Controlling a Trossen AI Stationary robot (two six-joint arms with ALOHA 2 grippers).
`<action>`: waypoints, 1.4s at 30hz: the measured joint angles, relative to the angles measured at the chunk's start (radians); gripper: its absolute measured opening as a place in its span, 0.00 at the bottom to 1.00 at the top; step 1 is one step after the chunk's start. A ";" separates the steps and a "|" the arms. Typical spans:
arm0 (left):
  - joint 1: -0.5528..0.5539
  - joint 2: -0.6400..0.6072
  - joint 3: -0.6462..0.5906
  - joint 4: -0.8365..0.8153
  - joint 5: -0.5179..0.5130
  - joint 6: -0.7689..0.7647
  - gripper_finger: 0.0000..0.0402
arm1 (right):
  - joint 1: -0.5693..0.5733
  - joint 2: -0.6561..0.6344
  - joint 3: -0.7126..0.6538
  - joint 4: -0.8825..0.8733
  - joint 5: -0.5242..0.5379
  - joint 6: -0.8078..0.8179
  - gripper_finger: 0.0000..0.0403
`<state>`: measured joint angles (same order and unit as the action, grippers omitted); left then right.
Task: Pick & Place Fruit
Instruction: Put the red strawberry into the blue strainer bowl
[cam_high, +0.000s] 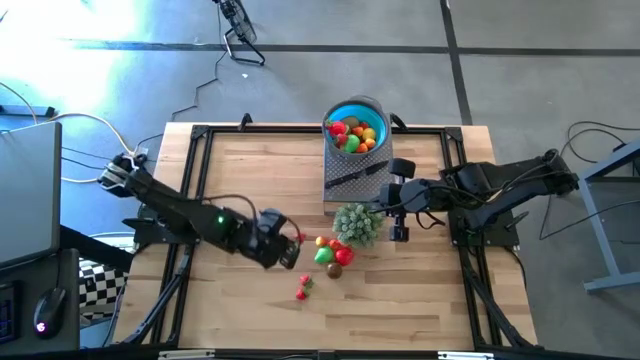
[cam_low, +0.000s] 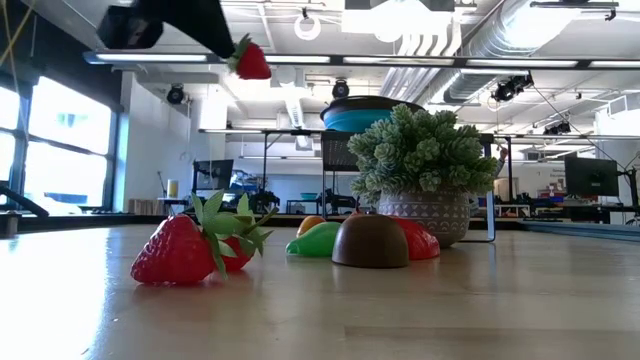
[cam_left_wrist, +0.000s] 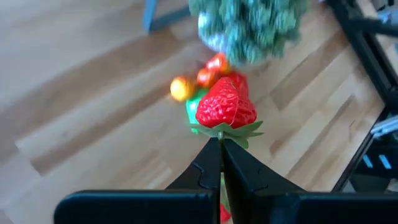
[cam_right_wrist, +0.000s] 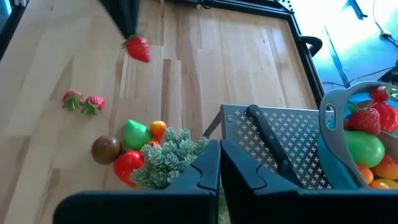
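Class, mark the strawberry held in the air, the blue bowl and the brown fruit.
held strawberry (cam_left_wrist: 225, 107), left wrist view, red body.
blue bowl (cam_high: 349, 107), high view, rim.
brown fruit (cam_low: 370, 242), low view, front face.

Red strawberry (cam_left_wrist: 225, 104) with green leaves, blue bowl (cam_high: 352, 112) of red, orange and green fruit, brown fruit (cam_low: 370, 241), pale green bushy plant (cam_high: 358, 222), light wooden table (cam_high: 260, 180)
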<state>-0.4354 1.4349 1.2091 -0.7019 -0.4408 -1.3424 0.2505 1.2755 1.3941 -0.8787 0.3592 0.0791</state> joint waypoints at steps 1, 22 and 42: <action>0.015 -0.010 0.000 0.002 0.000 0.019 0.00 | 0.000 0.000 0.000 0.000 0.000 -0.004 0.01; 0.417 -0.224 0.000 0.177 0.230 0.726 0.00 | -0.184 0.000 0.000 0.280 0.000 -0.058 0.01; 0.850 -0.184 0.000 0.648 0.930 1.050 0.00 | -0.258 0.000 0.000 0.473 0.002 -0.034 0.01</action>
<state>0.4143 1.2513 1.2087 -0.0541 0.4891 -0.2920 -0.0079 1.2755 1.3941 -0.4061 0.3613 0.0452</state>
